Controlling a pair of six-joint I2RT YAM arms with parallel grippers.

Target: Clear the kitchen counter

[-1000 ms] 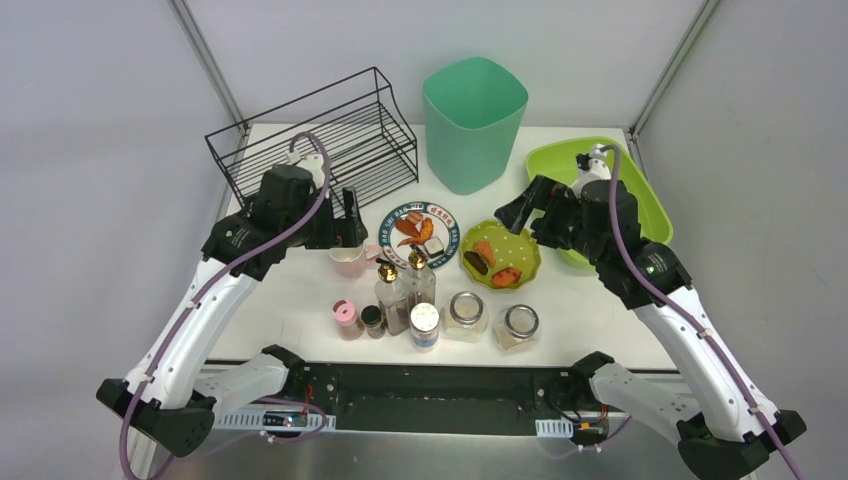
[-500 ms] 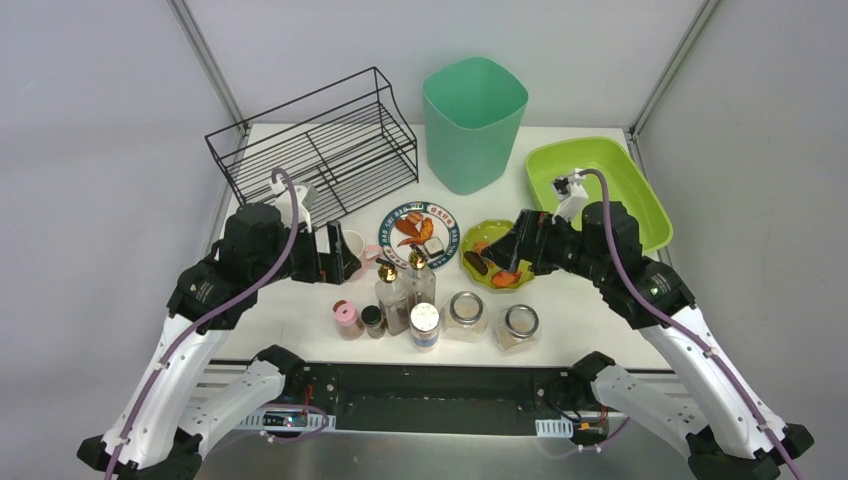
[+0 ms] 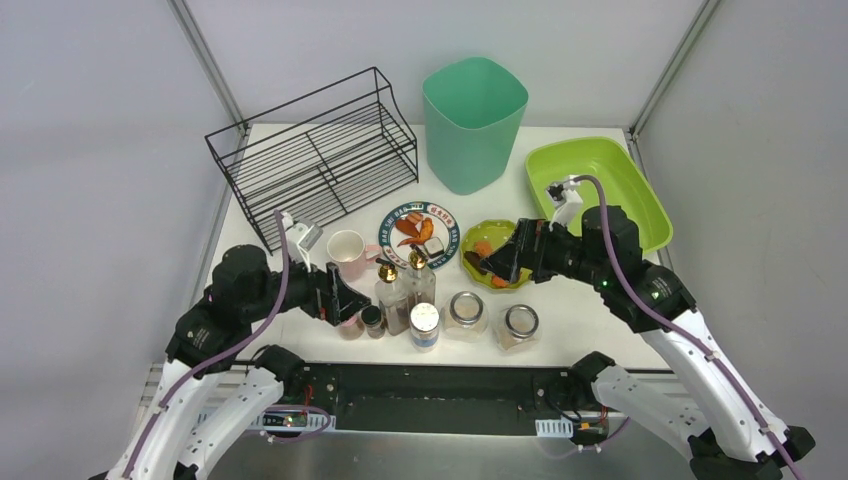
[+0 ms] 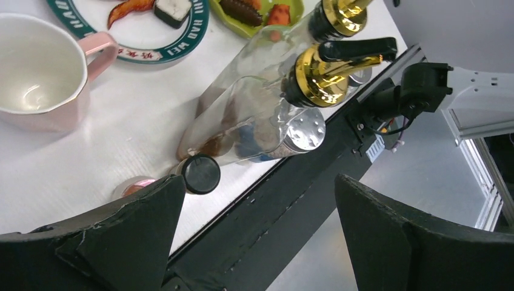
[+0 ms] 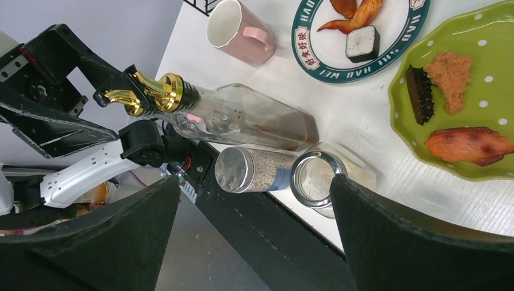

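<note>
The white table point(image 3: 572, 318) spreads out beyond my bases, and everything stands on it. Along its far edge, left to right, are a black wire rack point(image 3: 320, 150), a tall teal bin point(image 3: 474, 125) and a lime-green tray point(image 3: 612, 160) in the far right corner. In the middle a round plate point(image 3: 450, 222) with a teal rim carries bits of food. Just to its right a green dotted plate point(image 5: 479, 73) carries more. A pink mug point(image 3: 347, 250) stands left of the round plate.

Nearer my bases is a loose row. It has two glass bottles point(image 3: 392, 300) with gold spouts, two clear jars point(image 3: 467, 315) with metal lids and a silver-topped shaker point(image 3: 425, 325). At the left end are a black-capped shaker point(image 4: 201, 174) and a pink-capped shaker point(image 4: 134, 185).

My left pincer point(image 4: 260, 182) hangs well up at that left end, just beside the two small shakers, its fingers wide apart and holding nothing. My right pincer point(image 5: 254, 182) hovers over the dotted plate, beyond the jars. It too is spread wide and holds nothing.
</note>
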